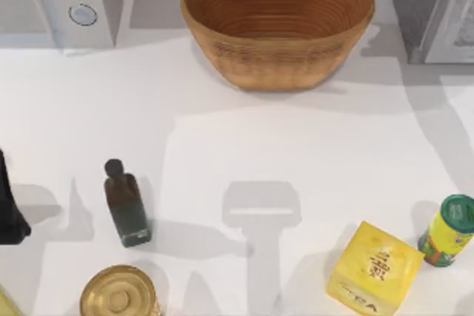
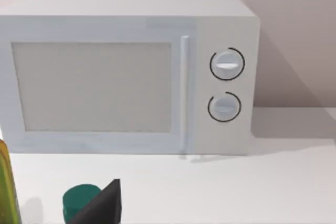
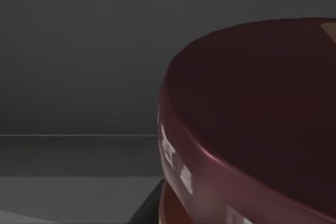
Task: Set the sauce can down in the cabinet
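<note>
Sauce can [image 3: 252,129] close against R wrist cam, grey cabinet [image 3: 105,51] interior behind. R gripper state: cannot tell. L arm [image 1: 11,205] parked at tabletop [image 1: 244,153] left edge; its gripper state: cannot tell.

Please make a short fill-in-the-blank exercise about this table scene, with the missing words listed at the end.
1. The white appliance has ____ round knobs on its front.
2. At the far edge of the table, between the white appliance and the cabinet, stands a woven ____.
3. The lid of the yellow can near the table's right edge is ____.
4. The rim of the sauce can, close in the right wrist view, is dark ____.

Missing words: two; basket; green; maroon
</note>
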`<state>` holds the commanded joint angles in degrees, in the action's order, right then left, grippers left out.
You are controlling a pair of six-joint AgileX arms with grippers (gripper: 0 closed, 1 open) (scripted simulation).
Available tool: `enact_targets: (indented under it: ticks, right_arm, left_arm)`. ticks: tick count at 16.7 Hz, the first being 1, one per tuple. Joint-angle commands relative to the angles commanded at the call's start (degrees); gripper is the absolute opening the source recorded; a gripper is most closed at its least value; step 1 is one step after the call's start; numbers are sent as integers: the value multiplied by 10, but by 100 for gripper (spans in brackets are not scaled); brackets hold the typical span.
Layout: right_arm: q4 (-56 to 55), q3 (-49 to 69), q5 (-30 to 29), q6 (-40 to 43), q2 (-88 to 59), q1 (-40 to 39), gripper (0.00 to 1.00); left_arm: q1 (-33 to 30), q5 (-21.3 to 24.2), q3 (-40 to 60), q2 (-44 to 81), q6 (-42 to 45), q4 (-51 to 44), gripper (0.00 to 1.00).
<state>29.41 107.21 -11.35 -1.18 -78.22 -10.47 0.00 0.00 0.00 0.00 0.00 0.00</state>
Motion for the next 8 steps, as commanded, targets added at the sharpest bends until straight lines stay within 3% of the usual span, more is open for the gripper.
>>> enact_targets:
  ticks: [8]
  right_arm:
    - [-28, 193, 24, 1, -227, 35, 0]
  left_arm:
    - [0, 0, 0, 0, 0, 0, 100]
